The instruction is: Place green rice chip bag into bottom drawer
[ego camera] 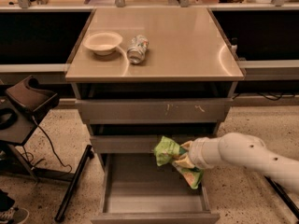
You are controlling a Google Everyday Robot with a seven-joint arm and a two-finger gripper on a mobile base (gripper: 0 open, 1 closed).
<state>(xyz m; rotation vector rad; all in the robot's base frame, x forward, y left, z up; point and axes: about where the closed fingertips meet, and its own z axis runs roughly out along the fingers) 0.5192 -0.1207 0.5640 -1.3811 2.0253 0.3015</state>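
The green rice chip bag (169, 154) is crinkled, bright green with an orange-yellow lower edge. It hangs over the right rear part of the open bottom drawer (154, 204), just above its bare grey inside. My gripper (183, 158) reaches in from the right on a white arm (243, 154) and is shut on the bag. The fingers show plainly against the bag.
The two shallower drawers (152, 111) above stand slightly open. On the cabinet top (187, 45) sit a white bowl (103, 42) and a silver can (137, 49) lying on its side. A black stand with cables (28, 106) is at the left.
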